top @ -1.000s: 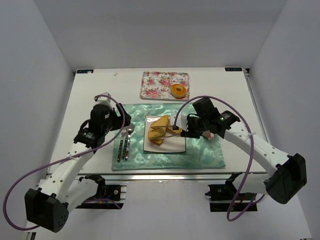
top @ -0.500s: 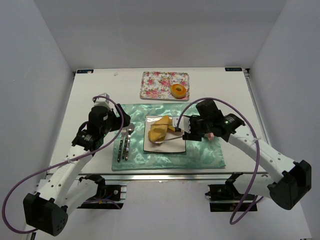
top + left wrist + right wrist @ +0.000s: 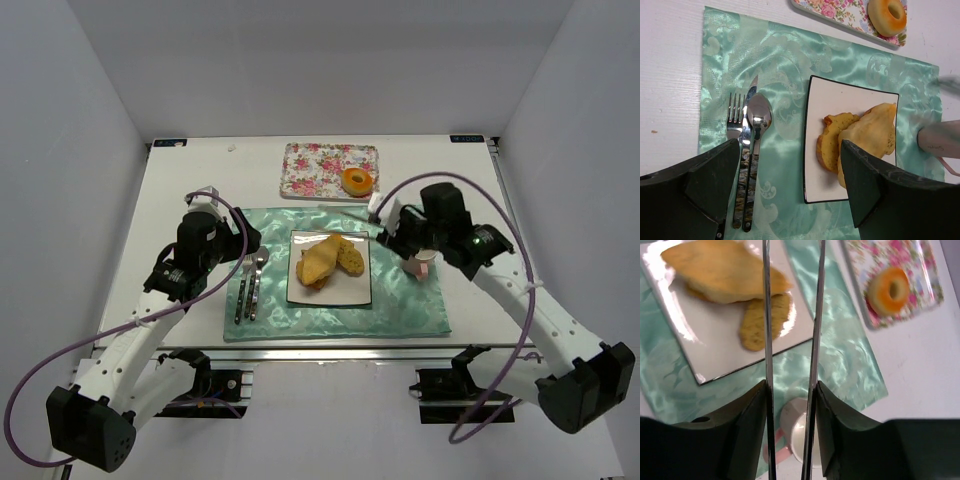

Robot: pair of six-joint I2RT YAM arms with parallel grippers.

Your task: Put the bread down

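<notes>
A white counter is carrying a shiny green mat at its middle and a floral tray lying just beyond the mat's far edge, apart from it. The mat is lying flat, its long side running left to right across the counter. The tray is sitting square to the mat, toward the back. Bare white counter is showing on both sides of the mat and along the far edge behind the tray.

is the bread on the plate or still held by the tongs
On the plate. The bread lies stacked there, and the right gripper with its tongs is clear of it.
</notes>
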